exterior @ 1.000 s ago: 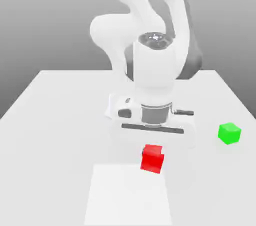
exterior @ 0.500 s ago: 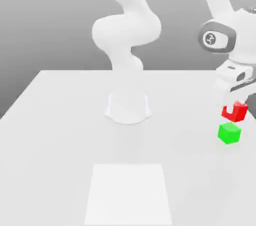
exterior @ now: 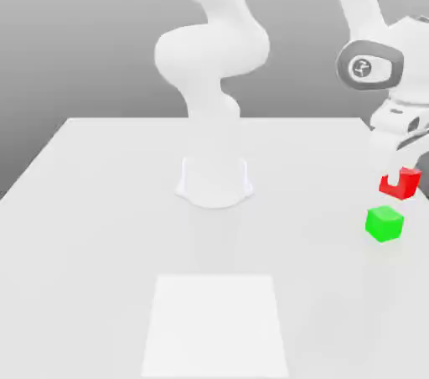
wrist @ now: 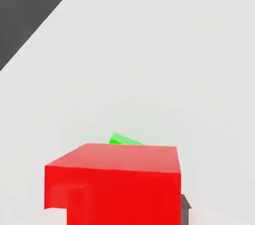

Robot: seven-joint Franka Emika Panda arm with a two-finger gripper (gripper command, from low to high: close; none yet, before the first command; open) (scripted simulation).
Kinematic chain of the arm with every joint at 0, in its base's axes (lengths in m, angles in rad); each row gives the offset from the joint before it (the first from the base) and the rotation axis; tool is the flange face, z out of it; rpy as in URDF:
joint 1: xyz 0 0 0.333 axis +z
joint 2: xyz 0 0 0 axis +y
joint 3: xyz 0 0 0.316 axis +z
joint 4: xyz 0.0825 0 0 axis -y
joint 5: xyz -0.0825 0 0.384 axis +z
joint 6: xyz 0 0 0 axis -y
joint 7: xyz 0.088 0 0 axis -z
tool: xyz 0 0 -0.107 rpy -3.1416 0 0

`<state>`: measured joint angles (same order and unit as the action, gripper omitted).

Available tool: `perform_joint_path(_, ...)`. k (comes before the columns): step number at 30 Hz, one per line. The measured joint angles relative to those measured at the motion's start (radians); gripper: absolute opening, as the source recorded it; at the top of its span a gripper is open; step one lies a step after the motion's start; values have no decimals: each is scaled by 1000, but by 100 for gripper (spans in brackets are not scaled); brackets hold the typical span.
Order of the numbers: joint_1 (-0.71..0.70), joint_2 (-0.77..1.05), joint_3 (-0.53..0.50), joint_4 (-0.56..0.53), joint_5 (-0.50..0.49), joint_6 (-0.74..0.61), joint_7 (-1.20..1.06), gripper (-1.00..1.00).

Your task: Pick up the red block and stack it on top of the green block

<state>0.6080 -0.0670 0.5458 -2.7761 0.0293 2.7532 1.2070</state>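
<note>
At the exterior view's right, the white arm's gripper [exterior: 399,174] clamps a small, smooth, matte bright-red cube [exterior: 400,184] in the air, just above a bright-green matte cube [exterior: 385,224] on the white table [exterior: 109,201]. The red cube looks rigid and light; its flat opposite faces suit holding.

Red block [exterior: 400,184] – smooth, matt, green block [exterior: 385,224] likewise, table [exterior: 100,226] – plain matt white, arm [exterior: 214,42] smooth white.
</note>
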Motion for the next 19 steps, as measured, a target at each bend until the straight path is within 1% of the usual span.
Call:
perform_joint_path(11,-24,87,-8,4,-142,64,101,-100)
perform_joint_path(19,-18,163,-41,7,-246,107,176,-100)
